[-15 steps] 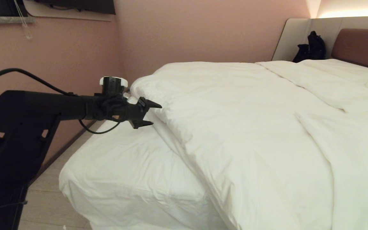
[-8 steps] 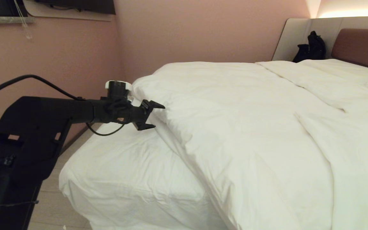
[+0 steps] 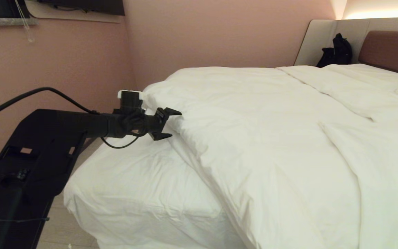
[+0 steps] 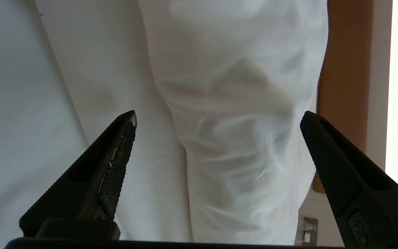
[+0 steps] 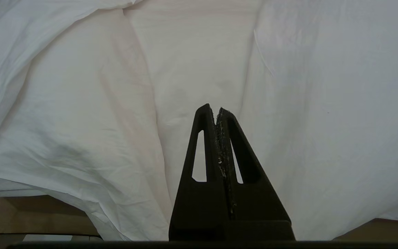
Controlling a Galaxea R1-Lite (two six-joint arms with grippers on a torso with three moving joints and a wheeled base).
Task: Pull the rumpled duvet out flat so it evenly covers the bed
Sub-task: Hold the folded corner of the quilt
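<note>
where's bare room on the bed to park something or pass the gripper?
Free: bare sheet at the bed corner, bordered by the duvet edge, the floor strip and the wall. Crowded: the duvet corner, where the open left gripper sits against it. Right gripper is shut over white bedding.

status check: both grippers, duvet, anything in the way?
Left gripper open at the duvet corner, nothing held. Right gripper shut, empty, over white bedding. Duvet bunched back, foot of bed uncovered. Nothing in the way.

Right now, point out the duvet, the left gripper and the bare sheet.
duvet (image 3: 254,131), head view, middle of its top.
left gripper (image 3: 169,123), head view, between its open fingertips at the duvet's corner.
sheet (image 3: 136,176), head view, uncovered foot corner.
</note>
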